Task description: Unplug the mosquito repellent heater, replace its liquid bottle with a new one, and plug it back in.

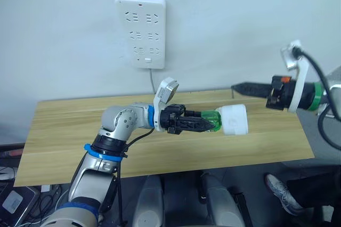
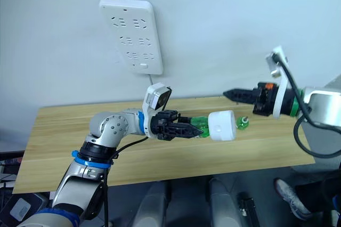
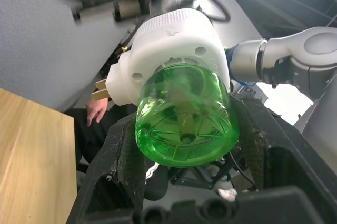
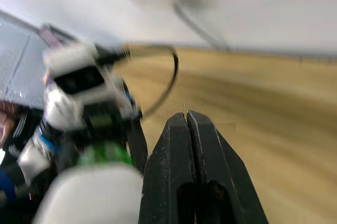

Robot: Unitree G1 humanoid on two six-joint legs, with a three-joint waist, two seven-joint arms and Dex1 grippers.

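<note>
Mosquito repellent heater [image 1: 234,119] is up in the air over the wooden table [image 1: 64,126], lying sideways, w/ its green liquid bottle [image 1: 212,120] still screwed in. The left gripper [image 1: 204,123] has its black fingers [image 3: 118,171] clamped on the bottle, one each side. In the left wrist view the heater's two metal plug prongs [image 3: 101,89] stick out bare, so it's unplugged.

Right gripper [image 1: 242,87] sits at about 1 o'clock from the heater, close but not touching, fingers [image 4: 185,145] pressed together w/ nothing between them, tip aimed back toward the heater.

A 2nd green bottle [image 2: 242,123] pokes out just past the heater in the right eye view, around 3 o'clock, low by the tabletop.

White power strip [image 1: 140,30] hangs on the wall at roughly 11 o'clock from the heater, its cord [image 1: 153,83] dropping behind the table. A person's shoe [image 1: 278,188] is on the floor at approx 5 o'clock.
</note>
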